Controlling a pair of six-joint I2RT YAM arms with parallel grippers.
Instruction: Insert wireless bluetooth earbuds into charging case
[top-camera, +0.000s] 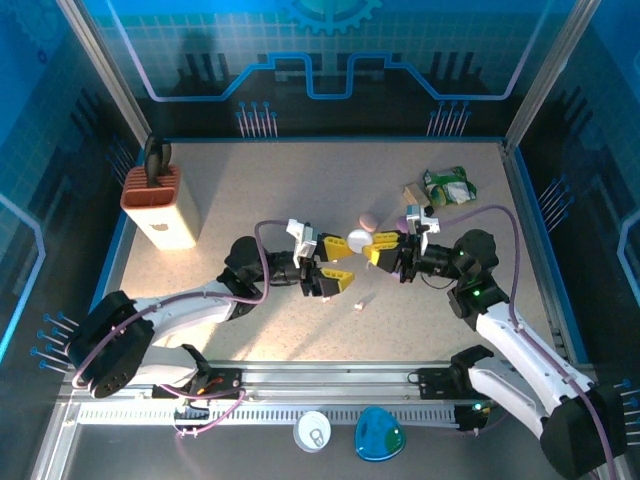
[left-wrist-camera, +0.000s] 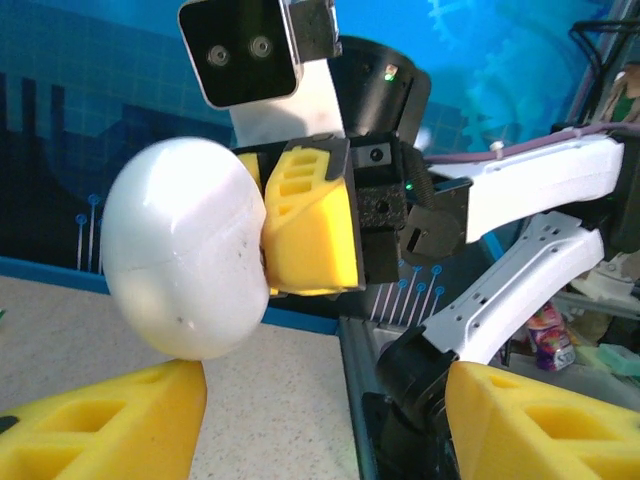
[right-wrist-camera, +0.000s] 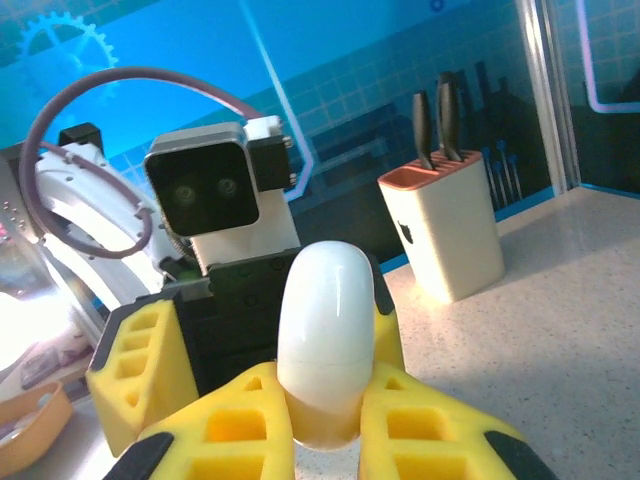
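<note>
1. Beige speckled tabletop (top-camera: 250, 180) in a blue-walled cell. The tan knife block (top-camera: 160, 205) sits upper left, out of the work zone.
2. Your right gripper (top-camera: 380, 250) is clenched on the white pebble-shaped plastic charging case (right-wrist-camera: 325, 340) at frame centre. It looks held up to present it to the other arm.
3. Your left gripper (left-wrist-camera: 325, 375) faces it with its yellow fingers (left-wrist-camera: 110, 420) spread and nothing held. It is probably lining up on the lid, which looks closed.
4. A tiny pale earbud (top-camera: 357, 303) lies on the table just below both grippers, apart from the case and not inserted yet.
5. The lilac pebble case (top-camera: 368, 218) rests just above, untouched.
</note>
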